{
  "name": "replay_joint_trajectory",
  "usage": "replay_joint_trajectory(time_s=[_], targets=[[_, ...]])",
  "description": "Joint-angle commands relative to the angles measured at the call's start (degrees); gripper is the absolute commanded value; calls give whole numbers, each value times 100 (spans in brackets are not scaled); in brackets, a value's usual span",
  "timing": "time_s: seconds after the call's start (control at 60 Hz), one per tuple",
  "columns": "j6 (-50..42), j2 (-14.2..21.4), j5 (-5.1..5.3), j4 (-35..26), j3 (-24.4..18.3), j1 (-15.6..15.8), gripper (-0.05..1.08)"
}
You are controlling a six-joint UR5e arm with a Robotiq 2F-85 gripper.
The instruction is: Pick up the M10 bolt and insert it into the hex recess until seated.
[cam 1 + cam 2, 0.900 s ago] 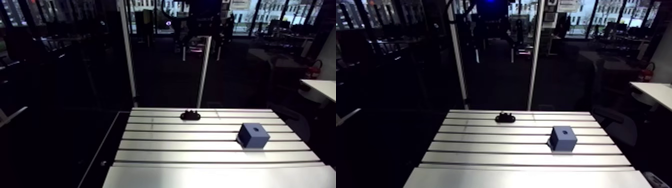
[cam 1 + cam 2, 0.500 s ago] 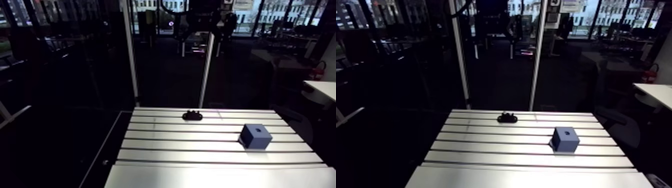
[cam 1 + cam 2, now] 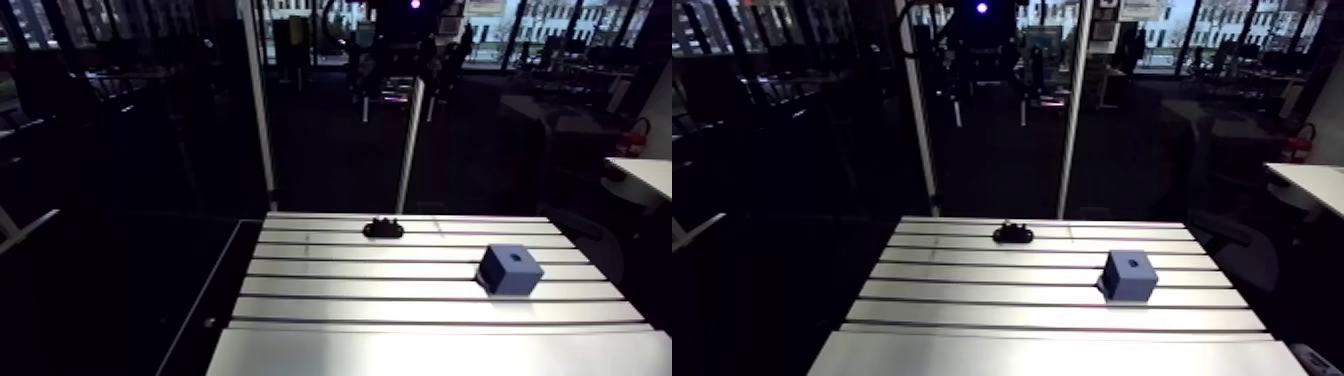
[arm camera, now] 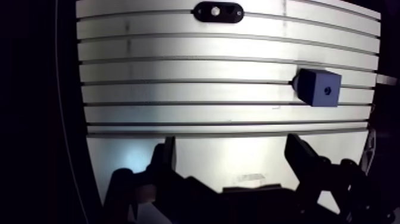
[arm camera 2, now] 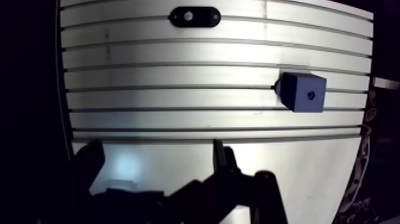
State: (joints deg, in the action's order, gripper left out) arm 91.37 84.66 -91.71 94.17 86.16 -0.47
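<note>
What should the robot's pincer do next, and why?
Probably move ahead toward the black holder at the table's far edge: the pincer hangs open and empty, well short of it, and the bolt likely sits there, though too small to tell.

One blue block (image 3: 509, 269), a single hole in its top, on the right — one black oval piece (image 3: 383, 228) at the far edge. One slotted table (image 3: 400, 345); one gripper (image 4: 231, 143), two fingers (image 4: 162, 159).

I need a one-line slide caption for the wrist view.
Open two-finger gripper above slotted aluminium table; blue cube block and black oval part lie ahead, untouched.
</note>
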Motion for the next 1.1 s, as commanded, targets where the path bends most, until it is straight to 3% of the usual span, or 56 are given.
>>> replay_joint_trajectory(time_s=[0.017,0.3,0.483,0.533,0.617,0.667,0.783,1.1], targets=[[91,-177,-9,841,420,-49,1],[130,-397,-3,2326,977,-58,1],[284,-539,25,2918,1207,-109,1],[381,-659,115,3123,1254,-168,1],[403,-714,177,3221,1290,-181,1],[403,-799,296,3299,1316,-229,1],[388,-940,453,3642,1389,-277,1],[342,-1303,386,3970,1382,-287,1]])
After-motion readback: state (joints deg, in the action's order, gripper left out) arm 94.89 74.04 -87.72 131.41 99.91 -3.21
